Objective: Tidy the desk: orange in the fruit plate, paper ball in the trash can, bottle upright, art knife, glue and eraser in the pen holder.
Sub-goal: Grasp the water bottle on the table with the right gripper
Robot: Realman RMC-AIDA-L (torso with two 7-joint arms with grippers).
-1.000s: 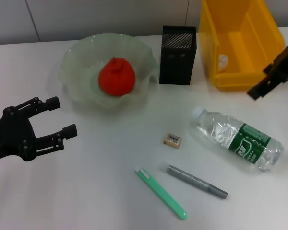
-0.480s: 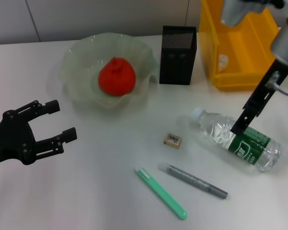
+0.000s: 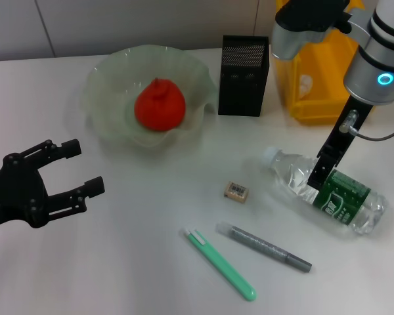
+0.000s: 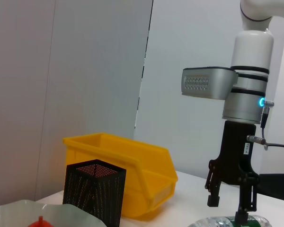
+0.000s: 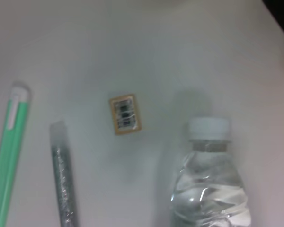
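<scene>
The orange (image 3: 159, 105) lies in the pale green fruit plate (image 3: 105, 72). A white paper ball (image 3: 305, 83) rests inside the yellow trash can (image 3: 328, 105). On its side at the right lies the clear bottle (image 3: 348, 197), cap (image 5: 208, 127) pointing left. My right gripper (image 3: 315, 178) hangs just above its middle, fingers (image 4: 213, 196) apart and holding nothing. The beige eraser (image 3: 236, 191), the green art knife (image 3: 220, 264) and the grey glue stick (image 3: 262, 247) lie on the table in front. The black mesh pen holder (image 3: 244, 65) stands upright. My left gripper (image 3: 87, 167) is open at the far left.
The white table (image 3: 151, 216) carries everything. The pen holder stands between the plate and the trash can, close to both. The eraser (image 5: 125, 114) sits a short way off the bottle's cap. A grey wall (image 4: 85, 71) runs behind the table.
My right arm has swung from beside the trash can down over the lying bottle and moved a little towards its neck. The left gripper has barely moved.
</scene>
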